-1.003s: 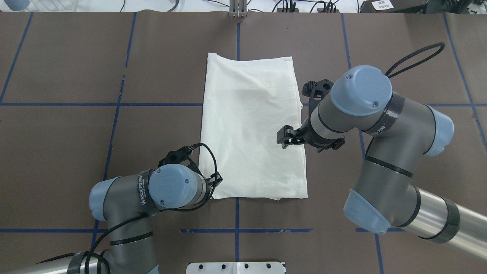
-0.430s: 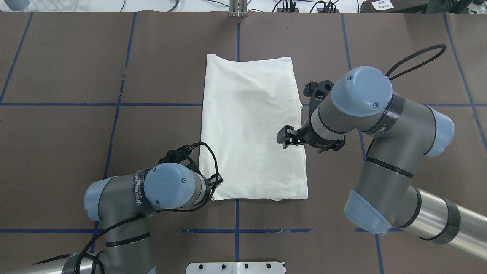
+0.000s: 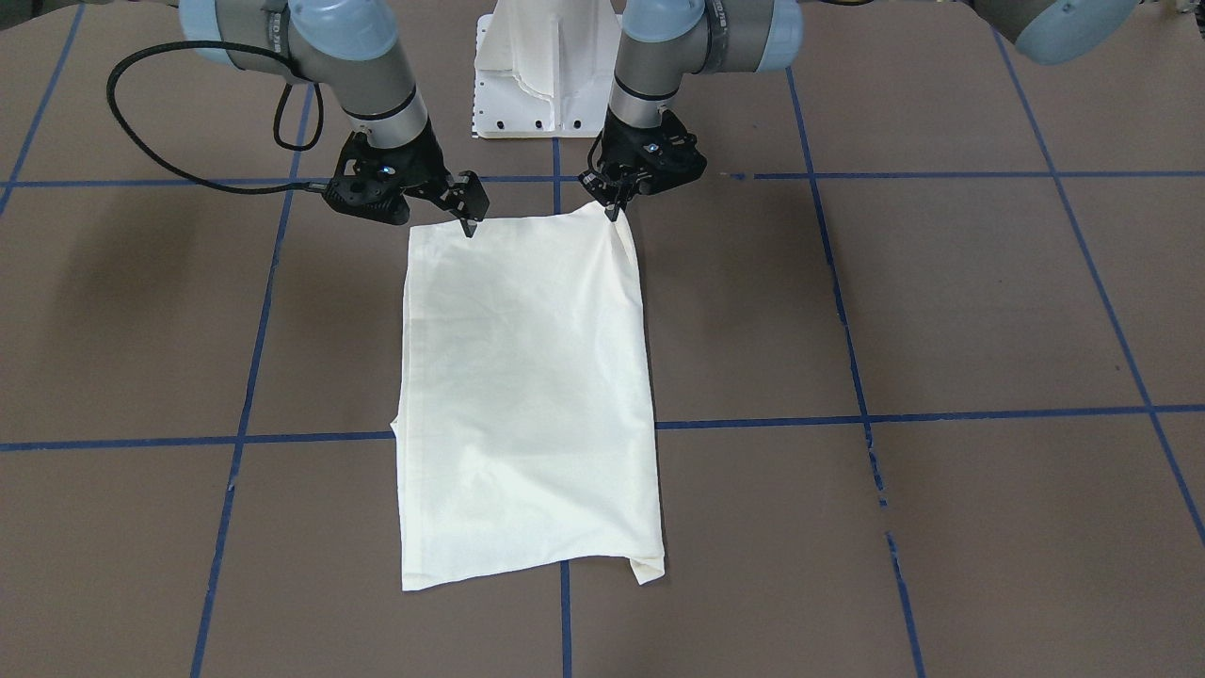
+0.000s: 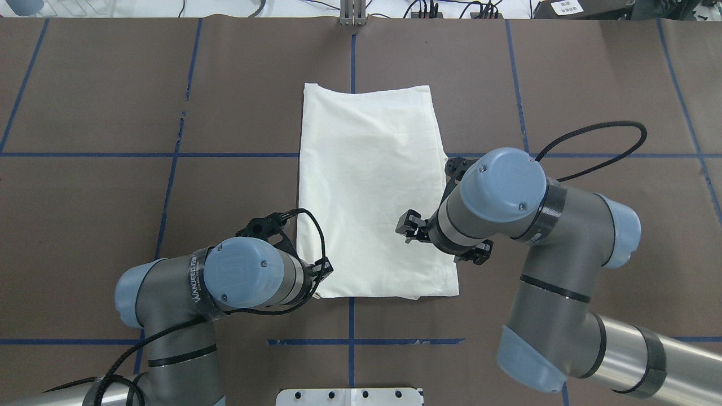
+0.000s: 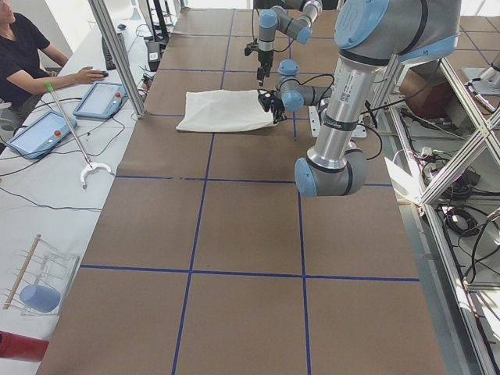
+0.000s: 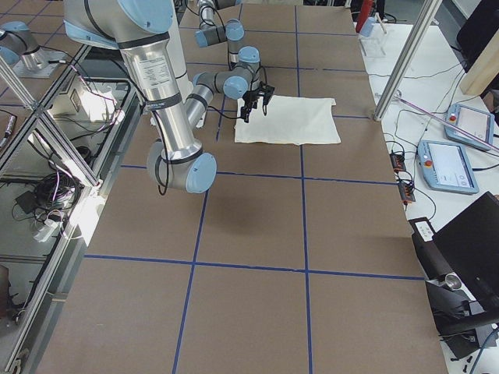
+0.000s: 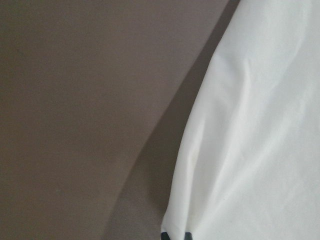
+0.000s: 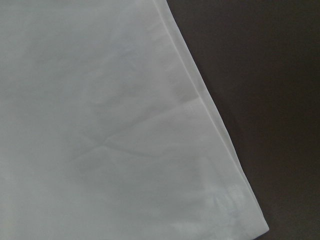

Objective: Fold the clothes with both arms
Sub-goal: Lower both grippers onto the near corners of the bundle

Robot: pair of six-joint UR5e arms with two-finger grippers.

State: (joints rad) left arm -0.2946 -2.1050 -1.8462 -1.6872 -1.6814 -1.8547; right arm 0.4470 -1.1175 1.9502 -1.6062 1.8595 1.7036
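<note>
On the left, we see the left hand [image 3: 614,211] pressed together on the near left corner of the T-shirt [image 4: 366,186], with that corner standing a little off the table [image 4: 113,101]. The T-shirt lies mid-table as a long folded rectangle, plain cream side up and softly creased. Its left edge runs straight and its right edge shows stacked layers. Above its near right part hangs the right hand [image 4: 405,227], fingers spread, holding nothing. Broad brown table with blue tape lines [image 4: 169,186] spreads on both sides
</note>
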